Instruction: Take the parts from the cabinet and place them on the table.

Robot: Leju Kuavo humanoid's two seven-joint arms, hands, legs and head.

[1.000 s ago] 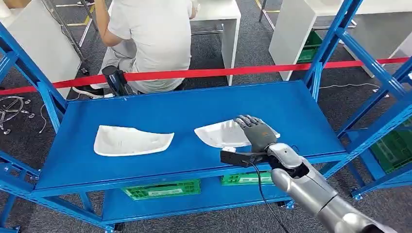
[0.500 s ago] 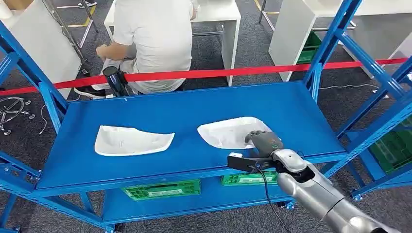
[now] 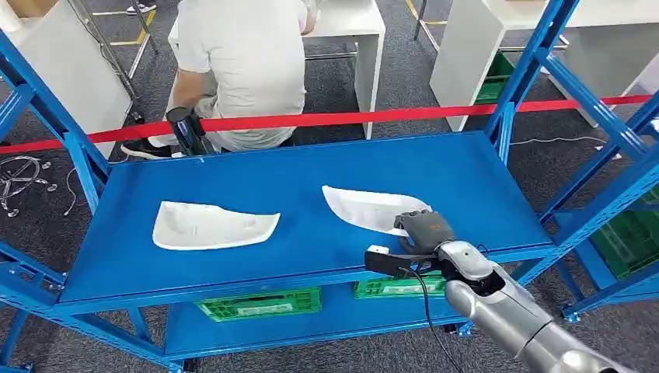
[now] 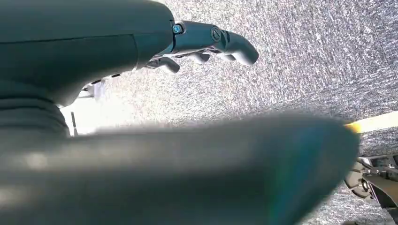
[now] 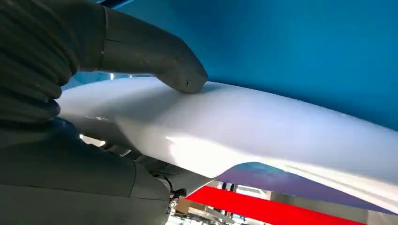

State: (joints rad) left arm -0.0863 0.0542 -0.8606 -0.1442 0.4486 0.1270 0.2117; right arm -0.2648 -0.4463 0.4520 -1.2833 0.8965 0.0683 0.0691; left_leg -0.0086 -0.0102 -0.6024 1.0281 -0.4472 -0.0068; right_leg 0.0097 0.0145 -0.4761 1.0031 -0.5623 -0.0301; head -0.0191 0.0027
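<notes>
Left white part [image 3: 211,226] lies flat on the blue shelf [image 3: 272,175] of the cabinet, untouched, long axis running left-right, narrow tip toward the right.

Left robot hand [image 4: 206,44] hangs over grey carpet, fingers loosely curled and apart, holding nothing.

Right white part [image 3: 369,208] sits tilted near the shelf's front edge, its near-right end raised; long axis left-right, pointed end toward the shelf's middle. Right robot hand [image 3: 420,230] pinches that end, fingers [image 5: 155,58] on the upper face, thumb under it (seen from the wrist).

Progress, as judged: early. No part has reached a table; first part only gripped, second part waiting
</notes>
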